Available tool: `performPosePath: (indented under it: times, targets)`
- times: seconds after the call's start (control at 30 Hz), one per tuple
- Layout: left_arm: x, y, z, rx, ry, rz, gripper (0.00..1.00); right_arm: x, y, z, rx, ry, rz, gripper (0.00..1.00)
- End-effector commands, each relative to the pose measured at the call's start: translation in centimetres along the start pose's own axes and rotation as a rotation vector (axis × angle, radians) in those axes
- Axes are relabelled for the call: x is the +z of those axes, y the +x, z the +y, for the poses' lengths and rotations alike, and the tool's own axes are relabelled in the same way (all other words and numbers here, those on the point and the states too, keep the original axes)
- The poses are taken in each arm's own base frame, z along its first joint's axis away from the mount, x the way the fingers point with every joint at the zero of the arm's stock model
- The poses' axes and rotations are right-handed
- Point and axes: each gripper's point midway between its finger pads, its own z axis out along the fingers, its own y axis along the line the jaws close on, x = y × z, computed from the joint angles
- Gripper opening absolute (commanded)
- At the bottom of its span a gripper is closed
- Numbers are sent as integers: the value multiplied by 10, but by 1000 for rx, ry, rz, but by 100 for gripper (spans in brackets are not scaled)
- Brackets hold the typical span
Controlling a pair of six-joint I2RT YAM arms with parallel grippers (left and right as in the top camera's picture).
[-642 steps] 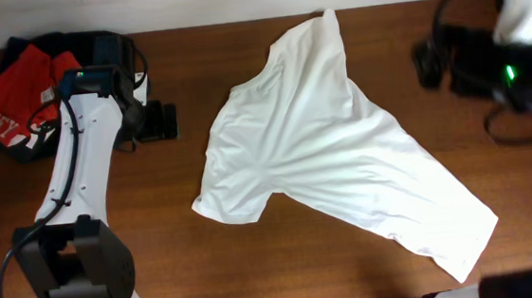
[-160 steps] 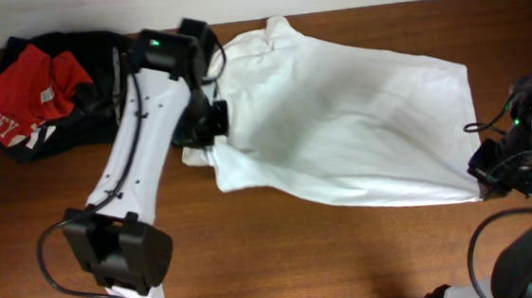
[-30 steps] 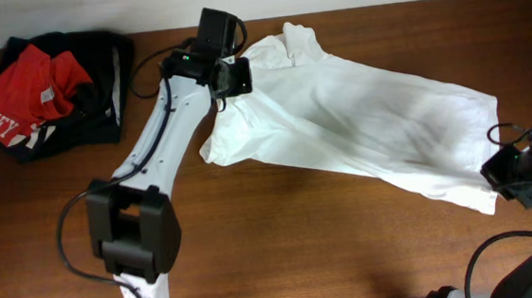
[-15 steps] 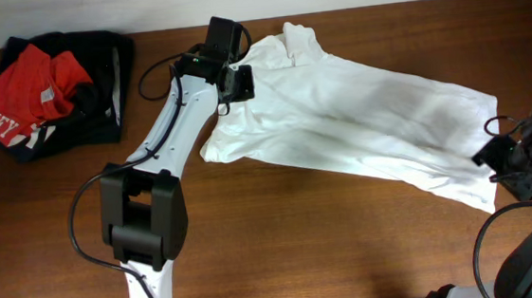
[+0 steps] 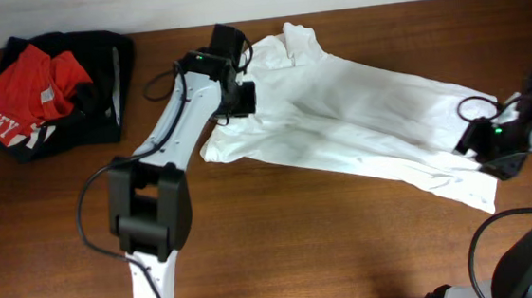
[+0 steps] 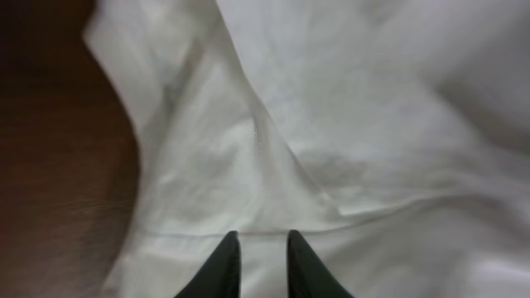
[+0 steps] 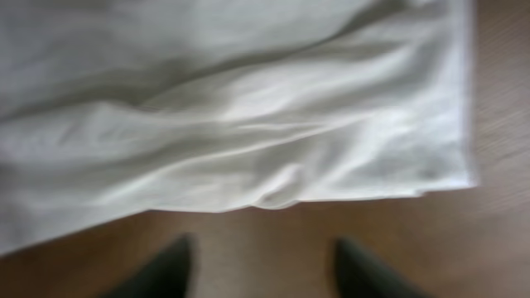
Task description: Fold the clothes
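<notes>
White T-shirt (image 5: 359, 127) lies rumpled on table (image 5: 284, 252), running diagonally from upper centre to right edge of overhead view. Left gripper (image 6: 257, 263): jaws narrowly apart, empty, over folds. Right gripper (image 7: 265, 266): jaws wide, empty, below hem. Best: smooth wrinkles, pinch 2 corners single-layer.

The overhead view looks straight down on the whole bench (image 5: 284, 262); both wrist views look close down past their fingers (image 6: 222, 266) at the white shirt (image 5: 359, 123) it also shows

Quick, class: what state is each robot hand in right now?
Left hand: slightly open, empty, over the shirt.
Right hand: open, empty, beside the shirt's edge.
</notes>
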Motion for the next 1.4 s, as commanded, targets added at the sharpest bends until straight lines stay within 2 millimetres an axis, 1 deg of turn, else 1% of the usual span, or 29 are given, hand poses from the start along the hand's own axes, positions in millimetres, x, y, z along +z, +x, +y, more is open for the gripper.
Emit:
performPosePath:
  times: [0.0,0.07,0.13,0.17,0.23,0.27,0.33,0.37,0.43,0.47,0.57,0.63,0.7,0.8,0.87,0.93,1.0,1.03,1.13,1.2,1.23,1.27,1.3,1.33,1.37]
  targets:
    - [32,16,6,-5,0,91,5,20,15,24,-92,-34,25,37]
    - [36,15,16,-21,-14,96,2,29,17,36,-141,-44,9,37]
    - [37,12,36,-36,-78,84,1,33,20,44,-172,-48,9,37]
    - [39,10,48,-47,-117,81,1,34,24,50,-193,-49,15,39]
    - [43,12,60,-66,-128,92,1,36,28,57,-219,-51,21,48]
    - [48,14,65,-78,-125,106,1,36,30,60,-230,-51,23,54]
    - [63,24,67,-102,-83,157,1,37,33,64,-247,-53,27,66]
    - [72,31,64,-118,-39,193,1,37,33,64,-247,-53,28,67]
    - [81,38,61,-137,14,228,0,37,33,64,-248,-52,28,68]
    - [86,43,61,-146,26,248,1,37,33,64,-248,-52,28,71]
    - [88,49,73,-147,-30,270,0,37,33,64,-248,-52,28,72]
    - [84,57,90,-186,-129,294,1,37,33,64,-248,-52,28,72]
    - [74,74,115,-282,-267,346,0,37,33,64,-247,-52,29,72]
    - [55,98,146,-400,-409,423,0,37,34,64,-247,-51,31,72]
    - [43,112,157,-444,-453,482,1,37,34,64,-247,-51,31,72]
    - [24,127,169,-526,-527,532,1,37,34,64,-246,-50,34,72]
    - [8,132,177,-571,-563,547,0,37,36,63,-245,-48,40,72]
    - [-6,132,179,-599,-565,540,0,37,37,62,-244,-46,46,72]
    - [-35,130,177,-640,-570,513,1,37,39,61,-242,-42,56,72]
    - [-64,124,172,-645,-574,455,1,37,41,61,-241,-41,61,73]
    - [-77,119,172,-652,-583,409,1,37,40,61,-241,-41,60,75]
    - [-86,114,171,-654,-577,366,1,37,41,61,-241,-41,61,75]
    - [-94,103,168,-660,-552,302,0,36,41,61,-241,-45,62,76]
    - [-97,96,165,-663,-526,260,1,36,41,63,-241,-55,64,76]
    - [-96,83,158,-630,-467,217,0,36,42,66,-242,-73,67,70]
